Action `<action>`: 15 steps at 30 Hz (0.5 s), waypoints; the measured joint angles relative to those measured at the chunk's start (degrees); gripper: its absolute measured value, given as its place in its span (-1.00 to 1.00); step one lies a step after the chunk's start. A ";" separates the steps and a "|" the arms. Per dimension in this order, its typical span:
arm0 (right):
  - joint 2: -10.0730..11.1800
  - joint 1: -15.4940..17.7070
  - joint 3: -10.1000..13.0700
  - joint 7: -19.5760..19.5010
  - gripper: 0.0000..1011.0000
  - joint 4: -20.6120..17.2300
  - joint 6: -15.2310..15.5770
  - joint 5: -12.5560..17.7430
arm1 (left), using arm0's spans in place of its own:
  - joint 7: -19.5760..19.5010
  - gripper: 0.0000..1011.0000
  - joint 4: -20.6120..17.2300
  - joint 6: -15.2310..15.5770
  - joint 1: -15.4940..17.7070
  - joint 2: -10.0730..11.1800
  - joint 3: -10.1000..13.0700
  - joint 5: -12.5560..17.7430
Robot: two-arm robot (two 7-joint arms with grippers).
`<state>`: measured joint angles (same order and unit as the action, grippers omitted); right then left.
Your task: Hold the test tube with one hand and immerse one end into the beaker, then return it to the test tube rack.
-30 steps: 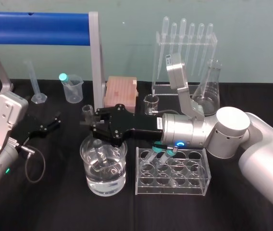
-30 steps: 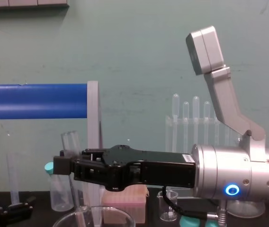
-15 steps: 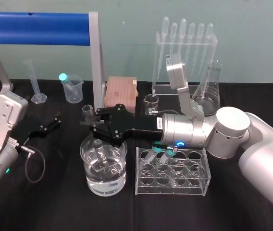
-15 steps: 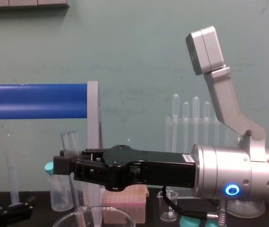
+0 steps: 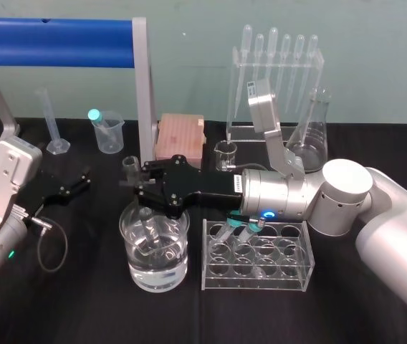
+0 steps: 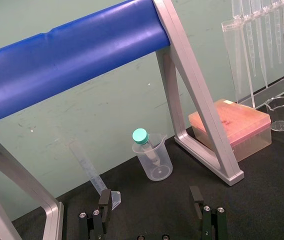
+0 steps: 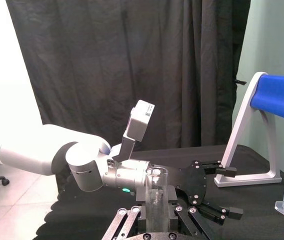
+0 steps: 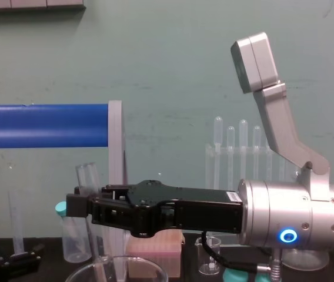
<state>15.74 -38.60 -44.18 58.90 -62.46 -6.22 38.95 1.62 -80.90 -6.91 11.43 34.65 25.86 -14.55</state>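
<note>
One test tube point(image 5: 130, 166) clamped slightly tilted in right gripper point(image 5: 137, 189), claw closed narrow on upper part. Lower end dipped into water inside one wide beaker point(image 5: 175, 265), near centre of black table point(image 5: 82, 301). One clear test tube rack point(image 5: 261, 281) placed just right of beaker, two teal-capped tubes point(image 5: 227, 232) held in it. Left gripper point(image 5: 83, 179) parked at left, claw spread wide.

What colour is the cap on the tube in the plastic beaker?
Teal cap, clearest in the left wrist view.
</note>
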 joint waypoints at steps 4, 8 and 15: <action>0.00 0.00 0.00 0.00 -0.55 0.00 0.00 0.00 | 0.00 0.98 0.00 0.00 0.00 0.00 0.00 0.00; 0.00 0.00 0.00 0.00 -0.55 0.00 0.00 0.00 | 0.00 0.98 0.00 0.00 0.00 0.00 0.00 0.00; 0.00 0.00 0.00 0.00 -0.55 0.00 0.00 0.00 | 0.00 0.98 0.00 0.00 0.00 0.00 0.00 0.00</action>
<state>15.74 -38.60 -44.18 58.90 -62.46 -6.22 38.95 1.62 -80.90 -6.91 11.43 34.65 25.86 -14.55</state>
